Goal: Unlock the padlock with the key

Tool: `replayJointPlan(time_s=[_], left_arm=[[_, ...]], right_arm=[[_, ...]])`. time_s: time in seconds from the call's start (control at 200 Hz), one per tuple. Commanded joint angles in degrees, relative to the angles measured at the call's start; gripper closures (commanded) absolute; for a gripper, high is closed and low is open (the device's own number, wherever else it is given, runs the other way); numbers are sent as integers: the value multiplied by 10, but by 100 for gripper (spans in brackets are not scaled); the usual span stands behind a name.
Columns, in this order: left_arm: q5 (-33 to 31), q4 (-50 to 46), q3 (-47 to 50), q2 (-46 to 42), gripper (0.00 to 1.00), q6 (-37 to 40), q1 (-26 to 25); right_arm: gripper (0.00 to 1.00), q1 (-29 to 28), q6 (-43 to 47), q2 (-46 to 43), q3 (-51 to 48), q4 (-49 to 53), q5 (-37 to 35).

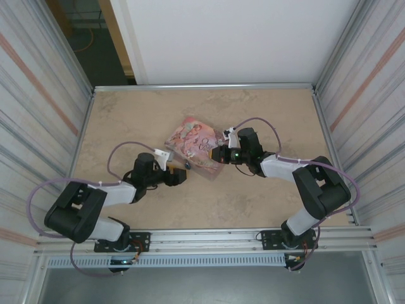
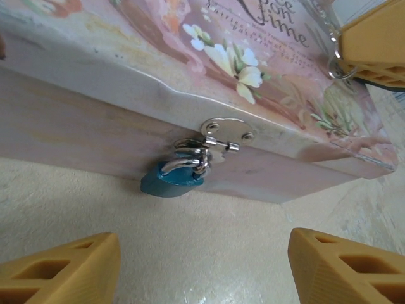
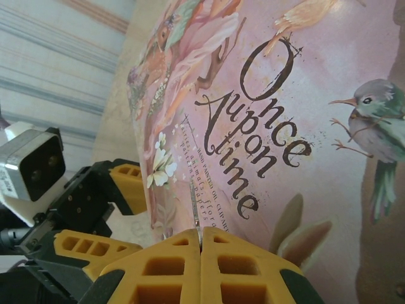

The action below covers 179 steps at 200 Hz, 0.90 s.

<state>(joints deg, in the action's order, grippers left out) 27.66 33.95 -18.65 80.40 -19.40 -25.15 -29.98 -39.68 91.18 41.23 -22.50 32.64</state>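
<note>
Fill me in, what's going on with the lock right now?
The padlock hangs with its shackle through the hasp on the front wall of the pink tin. The left gripper is open and faces the lock without touching it. The right gripper is shut above the tin's lid on a thin metal sliver, apparently the key, which is not yet in the lock.

The left arm (image 1: 117, 190) lies low with jaws spread wide, and just beyond those jaws the right arm (image 1: 278, 166) holds its jaws pinched shut on the key (image 3: 195, 212).
</note>
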Motion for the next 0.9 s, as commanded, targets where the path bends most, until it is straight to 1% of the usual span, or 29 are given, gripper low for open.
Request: replayJointPlan(time_s=[0.0,0.16,0.436,0.611,0.892], left_arm=[[20,40,-21,27,31,13,7],[46,63,-32,63,34,10,24],[71,79,-54,108,35,14,28],[83,96,-65,140,41,12,28],[99,129,-64,172,46,-2,27]], right_arm=[[100,2,24,19,-13,30,-13],[100,2,26,19,-15,34,-15],[100,2,29,18,-16,37,-15],[100,2,29,19,-14,37,-14],[100,3,29,17,-17,38,-13]])
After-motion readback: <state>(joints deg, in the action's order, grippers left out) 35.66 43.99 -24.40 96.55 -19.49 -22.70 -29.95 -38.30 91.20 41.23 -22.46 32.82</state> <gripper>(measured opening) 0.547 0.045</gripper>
